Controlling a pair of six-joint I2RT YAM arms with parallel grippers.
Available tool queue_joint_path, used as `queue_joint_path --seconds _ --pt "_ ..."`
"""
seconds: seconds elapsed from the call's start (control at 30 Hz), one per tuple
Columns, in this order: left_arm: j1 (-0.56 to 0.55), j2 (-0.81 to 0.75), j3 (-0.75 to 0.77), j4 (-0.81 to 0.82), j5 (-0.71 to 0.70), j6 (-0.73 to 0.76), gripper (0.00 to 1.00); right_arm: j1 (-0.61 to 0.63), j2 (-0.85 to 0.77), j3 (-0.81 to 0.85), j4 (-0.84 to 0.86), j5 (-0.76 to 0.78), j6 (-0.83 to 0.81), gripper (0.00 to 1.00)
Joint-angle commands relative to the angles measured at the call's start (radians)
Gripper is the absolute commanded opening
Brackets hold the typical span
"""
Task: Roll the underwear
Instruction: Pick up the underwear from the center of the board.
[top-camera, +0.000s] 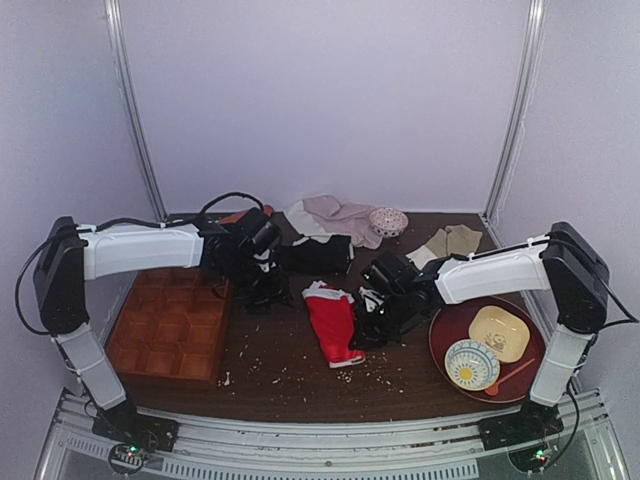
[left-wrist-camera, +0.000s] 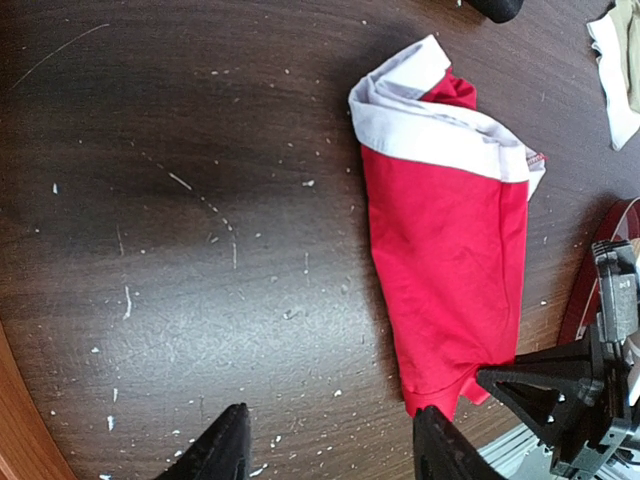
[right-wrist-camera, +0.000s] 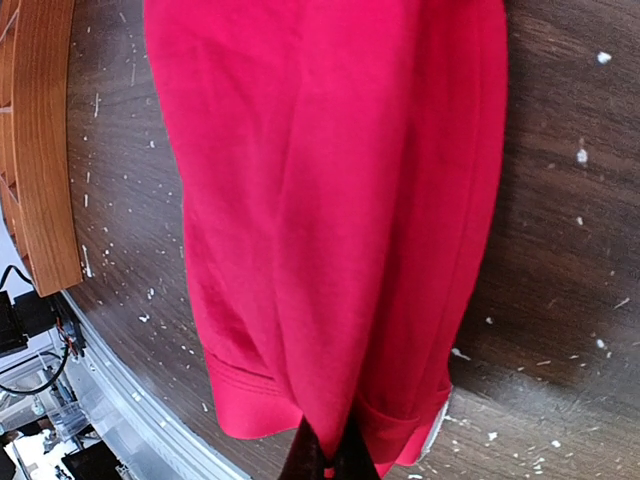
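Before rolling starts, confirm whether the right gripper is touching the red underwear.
Touching. Right wrist view: the right gripper is shut on the underwear hem.

Three views being trained on one worktop

The worktop (top-camera: 270, 365) is being overlooked whole from high behind the arm bases, toward its far edge. The underwear (top-camera: 333, 320) near its middle is being looked down on closely by both wrist cameras, the right one far nearer, at the hem. The wooden tray (top-camera: 170, 330) at the left edge is being caught by the top and right wrist views.
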Motion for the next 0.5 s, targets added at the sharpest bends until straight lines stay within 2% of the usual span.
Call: queue_joint_path --seconds 0.0,0.27,0.47 --pt "-0.014 0.022 0.039 0.035 0.014 0.018 0.56 -0.018 -0.021 -0.036 0.019 0.025 -0.008 0.0" --pt "-0.022 0.047 0.046 0.071 0.092 -0.001 0.56 -0.04 0.021 -0.067 0.045 0.028 -0.013 0.0" --pt "-0.027 0.045 -0.066 0.253 0.224 -0.131 0.65 -0.047 0.057 -0.067 0.067 0.009 -0.02 0.0"
